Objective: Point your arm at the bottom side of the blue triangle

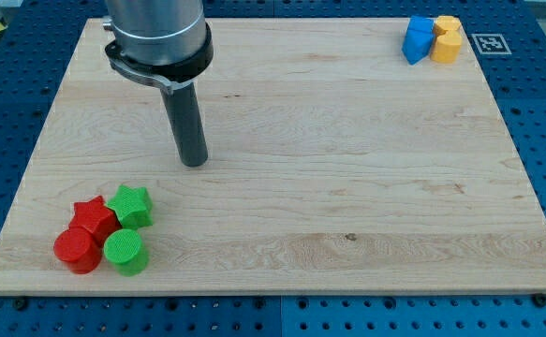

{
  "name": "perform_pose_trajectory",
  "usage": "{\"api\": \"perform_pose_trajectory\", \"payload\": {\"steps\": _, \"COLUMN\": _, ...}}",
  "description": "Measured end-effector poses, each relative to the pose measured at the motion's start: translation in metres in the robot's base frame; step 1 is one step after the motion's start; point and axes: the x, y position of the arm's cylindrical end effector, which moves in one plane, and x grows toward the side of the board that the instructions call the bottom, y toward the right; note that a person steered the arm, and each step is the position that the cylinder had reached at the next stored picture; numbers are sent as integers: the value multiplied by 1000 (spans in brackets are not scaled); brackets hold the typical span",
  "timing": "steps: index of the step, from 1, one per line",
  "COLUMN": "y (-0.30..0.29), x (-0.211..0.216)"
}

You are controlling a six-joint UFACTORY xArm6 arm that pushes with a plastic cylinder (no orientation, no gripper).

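The blue triangle block [417,39] sits at the view's top right corner of the wooden board [347,187], touching a yellow block [447,41] on its right. My tip [194,163] is at the end of the dark rod, left of the board's centre, far to the left of and below the blue triangle. It touches no block.
A cluster sits at the view's bottom left: a red star [94,218], a green star [130,205], a red cylinder [76,251] and a green cylinder [123,252]. A tag marker [487,42] lies off the board's top right corner.
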Motion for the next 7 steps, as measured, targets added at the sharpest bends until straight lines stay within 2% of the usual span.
{"api": "perform_pose_trajectory", "payload": {"steps": 1, "y": -7, "x": -21}}
{"api": "perform_pose_trajectory", "payload": {"steps": 2, "y": -48, "x": -95}}
{"api": "perform_pose_trajectory", "payload": {"steps": 3, "y": -72, "x": -197}}
{"api": "perform_pose_trajectory", "payload": {"steps": 4, "y": -58, "x": -277}}
{"api": "perform_pose_trajectory", "payload": {"steps": 7, "y": -38, "x": -277}}
